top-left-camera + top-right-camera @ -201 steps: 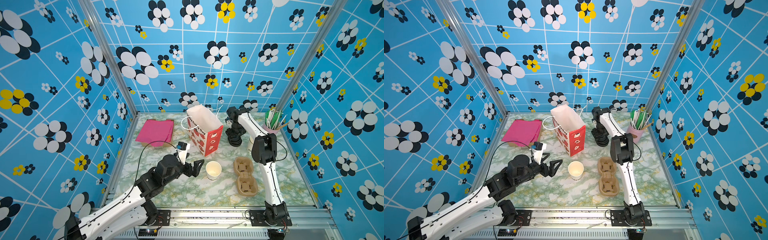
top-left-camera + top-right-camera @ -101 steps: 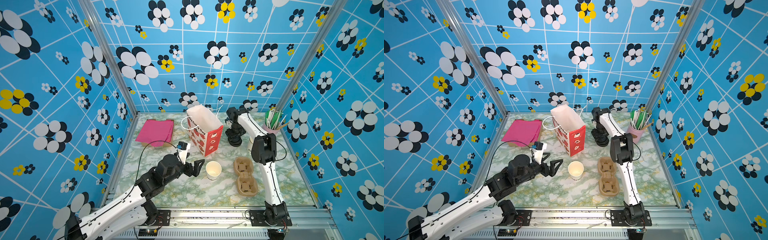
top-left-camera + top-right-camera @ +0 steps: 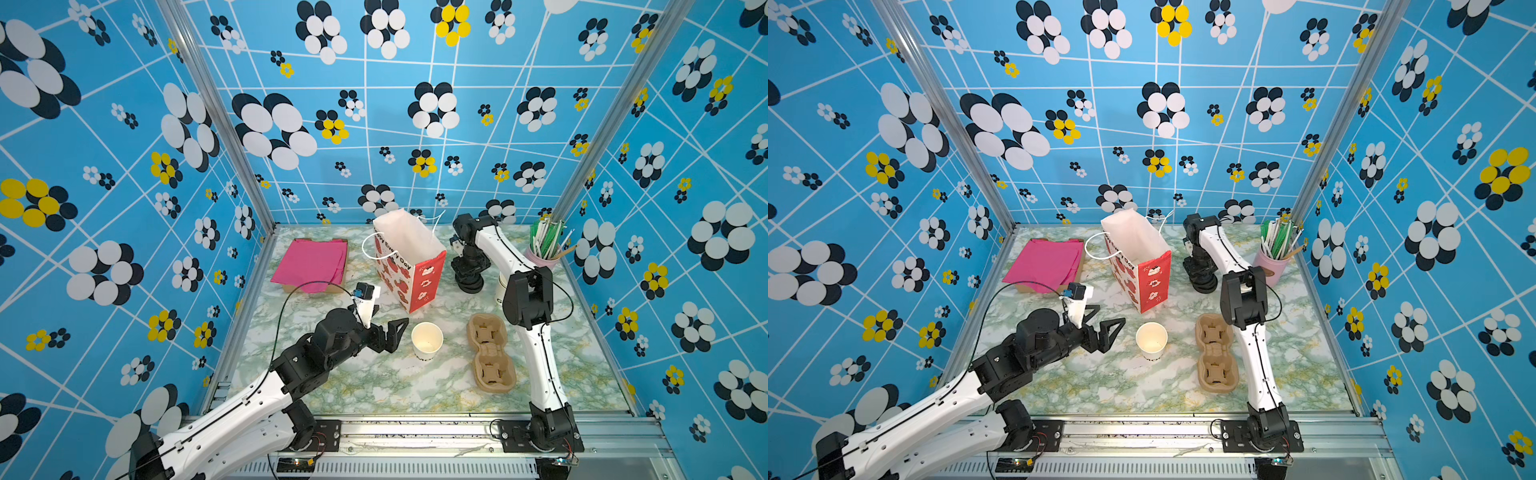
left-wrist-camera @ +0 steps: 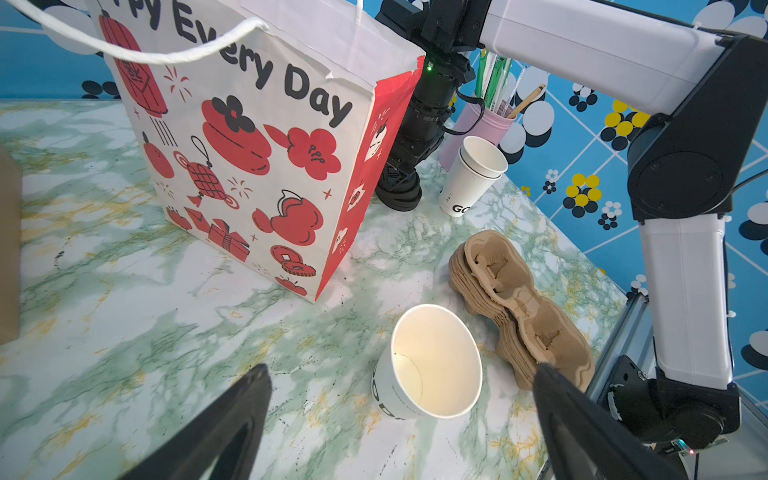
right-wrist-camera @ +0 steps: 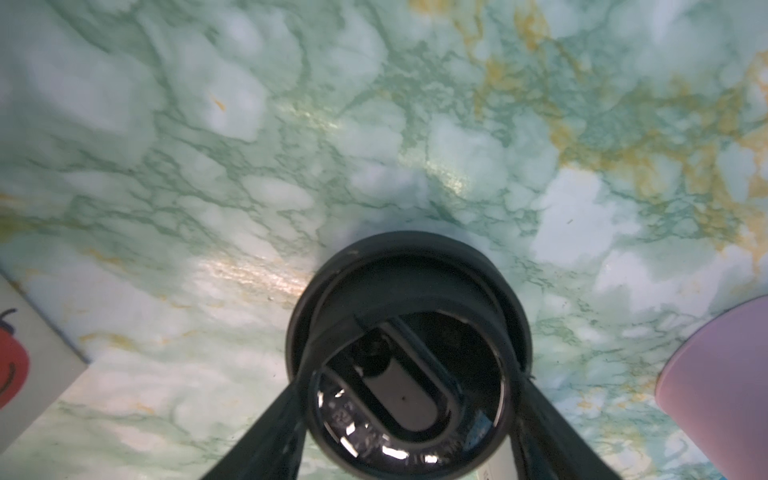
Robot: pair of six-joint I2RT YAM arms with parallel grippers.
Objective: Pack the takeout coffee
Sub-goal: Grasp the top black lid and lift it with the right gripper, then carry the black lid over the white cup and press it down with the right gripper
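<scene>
Coffee cup [image 3: 1151,338], lidless, sits before the outstretched left claw [image 3: 1111,314].

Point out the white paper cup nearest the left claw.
The lone lidless cup beside the brown carriers, before the left claw; the nested cups stand far back by the pink holder.

I see my left gripper [image 3: 1112,314] wide open near the lidless cup [image 3: 1151,341], right gripper [image 3: 1200,270] at the black lids [image 3: 1204,286].
</scene>
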